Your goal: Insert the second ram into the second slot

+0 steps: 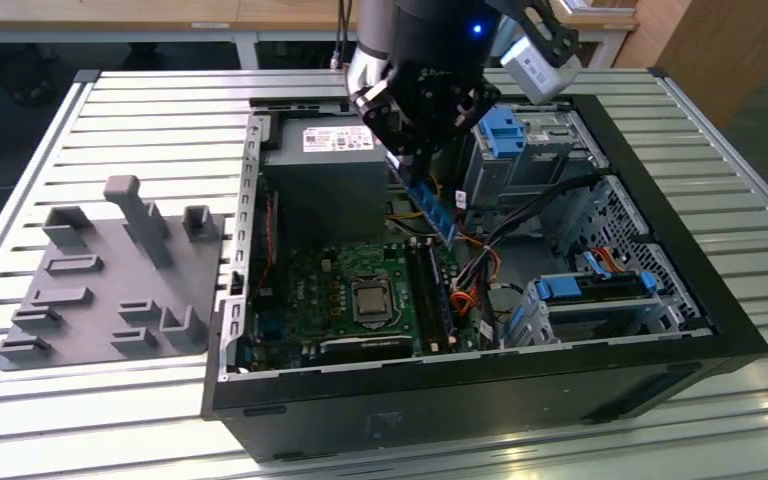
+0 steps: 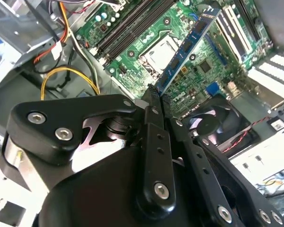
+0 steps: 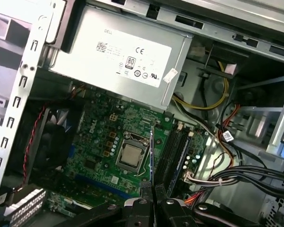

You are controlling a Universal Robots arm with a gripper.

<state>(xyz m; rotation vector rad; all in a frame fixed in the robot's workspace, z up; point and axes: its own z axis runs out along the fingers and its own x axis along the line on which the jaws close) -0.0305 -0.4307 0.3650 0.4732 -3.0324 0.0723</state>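
The gripper [image 1: 418, 160] hangs over the open computer case [image 1: 424, 420], its two black fingers pressed together on one short end of the second ram [image 1: 435, 210]. The dark-blue stick reaches out beyond the fingertips and slants down toward the motherboard [image 1: 317, 290] below.

In the second wrist view the gripper [image 2: 156, 98] pinches the second ram [image 2: 185, 49] at its near end. The stick's flat side, with its row of chips, faces the camera and runs away over the motherboard [image 2: 199, 71]. The processor socket [image 2: 157, 53] lies just beside the stick, and the memory slots [image 2: 130, 30] lie past the socket. A cooling fan [image 2: 210, 125] sits on the stick's other side, close to the fingers.

In the first wrist view the gripper [image 3: 154, 191] holds the second ram [image 3: 152, 156] edge-on. It shows as a thin blue line straight ahead of the fingertips, between the processor socket [image 3: 131, 157] and the memory slots [image 3: 176, 151]. The stick is not seated in any slot. Whether its far end touches the board cannot be told.

Farther out from the fingertips stands the power supply [image 3: 118, 52], with yellow cables [image 3: 213, 101] beside it.

In the exterior view the case rests on a slatted table [image 1: 157, 110]. A grey fixture [image 1: 104, 290] lies well apart from the gripper, toward the exterior view's left.
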